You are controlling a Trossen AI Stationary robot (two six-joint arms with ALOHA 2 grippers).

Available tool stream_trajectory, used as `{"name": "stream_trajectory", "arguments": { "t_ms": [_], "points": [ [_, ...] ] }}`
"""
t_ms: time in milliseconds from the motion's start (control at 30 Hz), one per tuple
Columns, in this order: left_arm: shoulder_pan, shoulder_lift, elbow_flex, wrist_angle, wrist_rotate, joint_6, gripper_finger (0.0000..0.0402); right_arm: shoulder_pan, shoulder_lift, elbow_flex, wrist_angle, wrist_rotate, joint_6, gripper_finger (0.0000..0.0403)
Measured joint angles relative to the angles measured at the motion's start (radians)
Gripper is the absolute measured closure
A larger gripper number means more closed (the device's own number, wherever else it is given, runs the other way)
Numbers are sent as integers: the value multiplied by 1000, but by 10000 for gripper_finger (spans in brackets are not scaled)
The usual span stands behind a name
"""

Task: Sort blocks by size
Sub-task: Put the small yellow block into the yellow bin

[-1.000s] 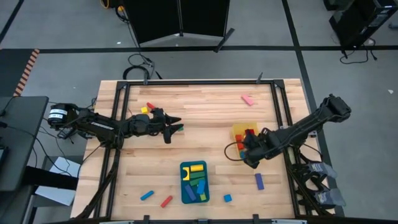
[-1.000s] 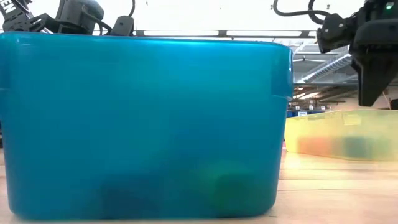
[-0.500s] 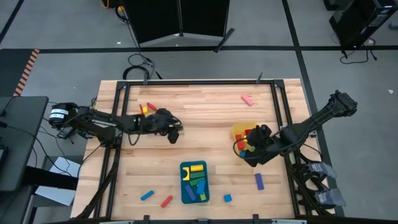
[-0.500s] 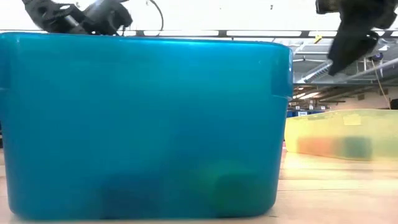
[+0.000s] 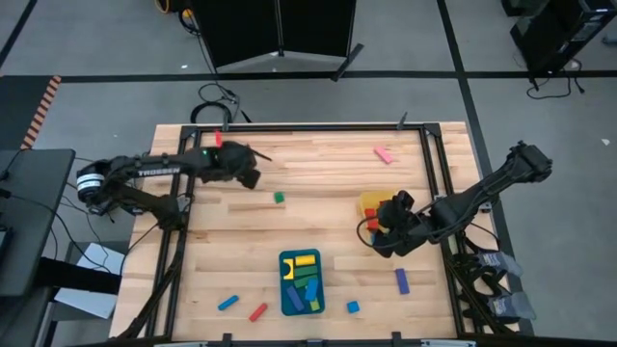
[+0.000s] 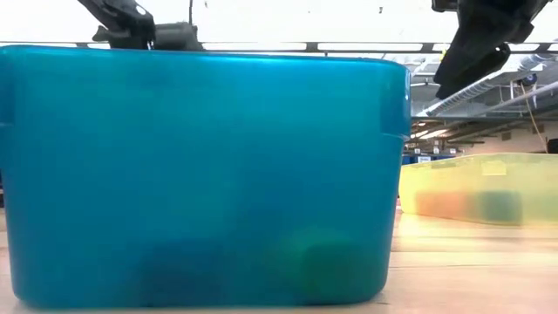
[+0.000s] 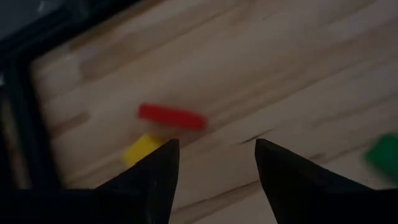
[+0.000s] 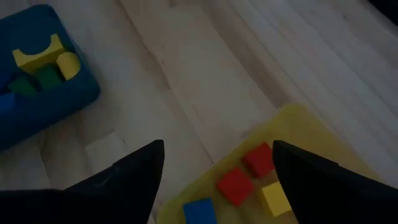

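Note:
My left gripper is open and empty above the table's far left part; in the left wrist view a red bar and a yellow block lie on the wood just ahead of its fingers. A green cube lies alone on the table. My right gripper is open and empty at the near edge of the yellow bin, which holds red, yellow and blue cubes. The blue tray holds longer pieces.
A pink bar lies at the far right. A blue bar, a red bar, a blue cube and a purple bar lie near the front edge. Black frame rails run along the table's sides.
My left gripper has drawn back from the table's middle toward the far left corner. The green cube that was at its fingertips now lies alone on the wood. My right gripper has stayed by the yellow bin and has turned a little.

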State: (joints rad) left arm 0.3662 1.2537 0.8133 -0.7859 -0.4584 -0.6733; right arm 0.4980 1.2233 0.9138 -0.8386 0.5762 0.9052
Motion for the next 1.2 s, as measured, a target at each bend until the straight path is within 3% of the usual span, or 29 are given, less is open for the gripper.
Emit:
{"name": "stream_trajectory", "arguments": {
  "t_ms": [400,733,867,1200],
  "points": [
    [221,100,24,-95,184,241,182,-3,51,0,60,9,-108,116],
    [250,279,167,-273,149,473,182,-5,51,0,79,11,-131,125],
    [271,317,179,-294,111,561,182,-2,51,0,86,11,-131,126],
    [309,345,178,-263,125,652,182,-1,51,0,86,11,-145,132]
  ]
}}
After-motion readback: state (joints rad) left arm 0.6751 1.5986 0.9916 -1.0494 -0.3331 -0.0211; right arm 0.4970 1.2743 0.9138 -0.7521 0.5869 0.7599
